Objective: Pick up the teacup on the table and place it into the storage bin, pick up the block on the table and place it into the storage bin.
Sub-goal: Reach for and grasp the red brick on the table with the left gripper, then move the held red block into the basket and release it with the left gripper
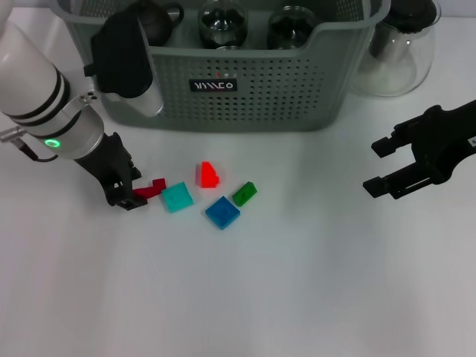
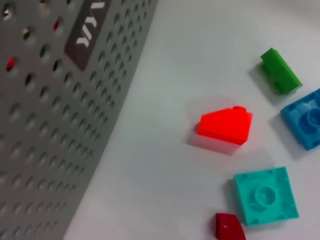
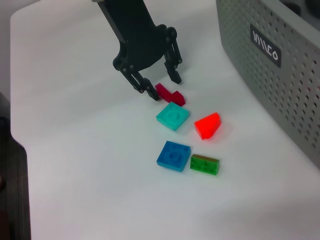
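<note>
Five blocks (image 1: 210, 195) before storage bin (image 1: 245, 93), left gripper (image 1: 128, 195) jaws part open at dark red block (image 1: 151, 188), right gripper (image 1: 379, 165) jaws wide.

White left arm (image 1: 33, 82) — black bands, seemingly green-lit ring; black end effectors.

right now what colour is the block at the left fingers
Dark red block, clearest in the right wrist view.

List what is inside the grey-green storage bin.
Inside the storage bin: a dark teapot and two glass vessels. The walls hide the bin's floor.
</note>
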### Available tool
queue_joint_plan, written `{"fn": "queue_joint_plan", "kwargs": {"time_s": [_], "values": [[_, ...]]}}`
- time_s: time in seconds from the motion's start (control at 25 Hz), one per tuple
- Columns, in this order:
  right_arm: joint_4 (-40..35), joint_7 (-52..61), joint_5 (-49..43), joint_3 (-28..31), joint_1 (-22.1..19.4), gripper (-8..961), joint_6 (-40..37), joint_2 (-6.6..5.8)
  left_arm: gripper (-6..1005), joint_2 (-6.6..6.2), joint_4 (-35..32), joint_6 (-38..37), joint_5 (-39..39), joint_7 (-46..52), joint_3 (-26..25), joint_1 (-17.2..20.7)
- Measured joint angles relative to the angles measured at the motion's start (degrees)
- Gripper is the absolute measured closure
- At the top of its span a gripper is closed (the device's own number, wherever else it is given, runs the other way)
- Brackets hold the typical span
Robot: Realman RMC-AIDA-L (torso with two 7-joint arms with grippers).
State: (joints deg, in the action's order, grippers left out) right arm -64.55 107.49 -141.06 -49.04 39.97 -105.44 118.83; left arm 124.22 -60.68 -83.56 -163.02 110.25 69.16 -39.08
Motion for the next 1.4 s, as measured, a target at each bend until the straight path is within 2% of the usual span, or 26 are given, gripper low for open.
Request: {"fn": "queue_joint_plan", "kwargs": {"time_s": [0.2, 1.2, 1.4], "values": [[-0.11, -0.01, 0.07, 0.02, 0.01, 146, 0.18, 0.00, 537, -0.03, 0.29, 0.29, -0.55, -0.03, 0.39, 0.00], [-0.16, -0.01, 0.17, 0.08, 0.02, 146, 0.70, 0.00, 609, 0.06, -0.60, 0.45, -0.38, 1.51, 2.96, 0.60], [-0.23, 0.01, 0.17, 0.09, 0.02, 147, 0.70, 0.00, 779, 0.06, -2.28, -1.26, 0.08, 2.52, 2.19, 1.19]]}}
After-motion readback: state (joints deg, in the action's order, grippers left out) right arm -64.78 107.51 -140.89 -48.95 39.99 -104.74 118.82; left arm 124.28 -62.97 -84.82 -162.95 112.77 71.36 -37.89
